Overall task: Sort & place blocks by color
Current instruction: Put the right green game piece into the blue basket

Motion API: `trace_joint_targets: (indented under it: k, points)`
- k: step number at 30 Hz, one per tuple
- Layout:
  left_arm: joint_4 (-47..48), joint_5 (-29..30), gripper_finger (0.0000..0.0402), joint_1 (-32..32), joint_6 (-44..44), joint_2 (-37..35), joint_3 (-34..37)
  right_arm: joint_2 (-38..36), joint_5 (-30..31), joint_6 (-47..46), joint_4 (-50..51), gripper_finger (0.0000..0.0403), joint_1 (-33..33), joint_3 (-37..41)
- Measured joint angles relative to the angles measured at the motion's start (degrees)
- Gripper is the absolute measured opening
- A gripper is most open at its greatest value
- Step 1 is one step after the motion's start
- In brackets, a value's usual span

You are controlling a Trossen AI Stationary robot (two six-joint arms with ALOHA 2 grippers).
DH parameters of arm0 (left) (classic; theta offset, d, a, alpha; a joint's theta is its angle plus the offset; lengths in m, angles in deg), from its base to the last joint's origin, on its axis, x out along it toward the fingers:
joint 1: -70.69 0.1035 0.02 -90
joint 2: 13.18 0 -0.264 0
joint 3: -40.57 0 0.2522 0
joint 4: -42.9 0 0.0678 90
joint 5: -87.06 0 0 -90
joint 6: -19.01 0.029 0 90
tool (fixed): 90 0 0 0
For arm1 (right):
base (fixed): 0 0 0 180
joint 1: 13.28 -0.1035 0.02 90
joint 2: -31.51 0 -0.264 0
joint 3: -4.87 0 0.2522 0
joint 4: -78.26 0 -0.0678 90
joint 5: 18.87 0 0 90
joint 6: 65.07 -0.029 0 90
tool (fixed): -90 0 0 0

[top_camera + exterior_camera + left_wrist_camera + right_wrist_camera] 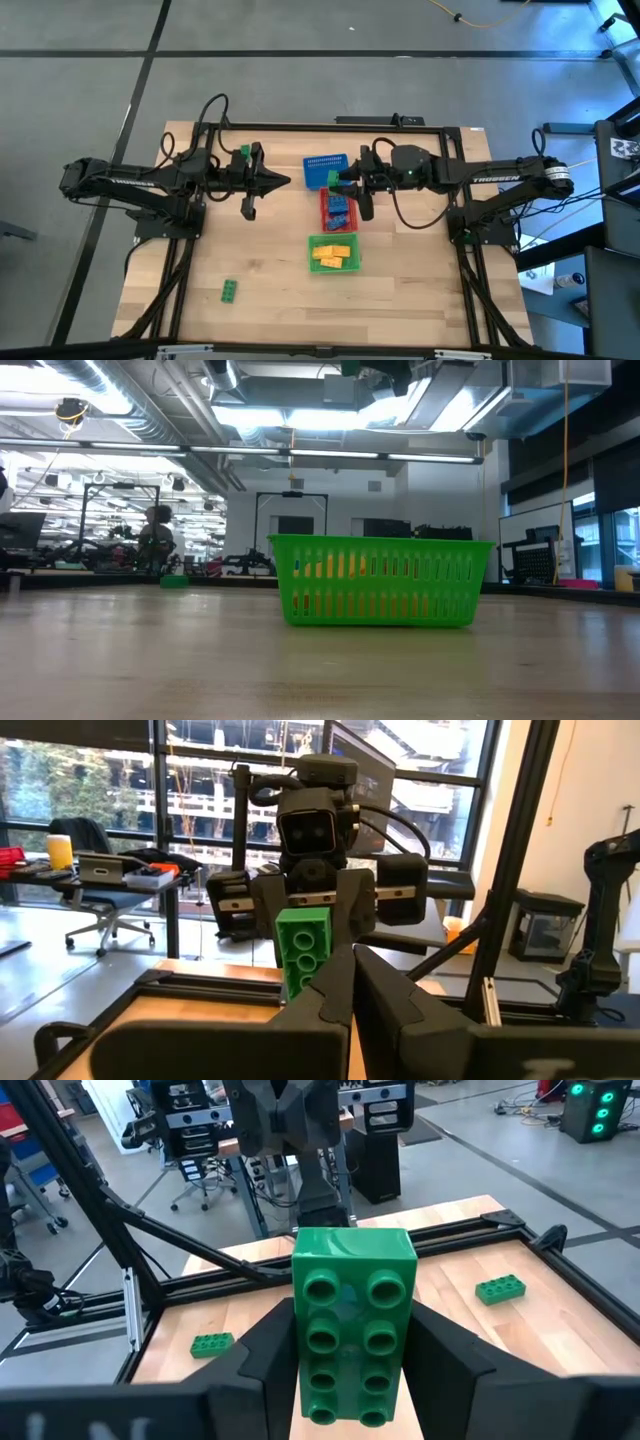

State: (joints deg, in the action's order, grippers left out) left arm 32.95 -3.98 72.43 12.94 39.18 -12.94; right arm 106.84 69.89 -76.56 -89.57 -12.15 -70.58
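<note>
right gripper (pixel 350 1350) over the blue basket (pixel 322 170), fingers pinching a green block (pixel 352 1325) upright | left gripper (pixel 283 181) raised, fingers pressed together, empty | yellow blocks (pixel 333 255) in green basket (pixel 312 243) | two green blocks (pixel 230 290) on table (pixel 400 290)

Glossy plastic green block (pixel 352 1330); matt wood table (pixel 260 270); plastic mesh green basket (pixel 380 582).

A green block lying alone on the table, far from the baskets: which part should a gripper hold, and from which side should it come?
Probably the two long side faces of the green block, fingers across its short width, coming straight down from above. It lies flat on the table with nothing beside it, so both long sides are free.
</note>
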Motion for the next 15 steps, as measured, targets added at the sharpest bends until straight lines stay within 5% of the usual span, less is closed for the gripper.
trace_joint_targets:
  k: [15]
  points:
    - [0.0,0.0,0.0000,0.0,0.0,0.0,0.0,2.7,4.3,0.4,3.4,0.0144,0.2,-1.4]
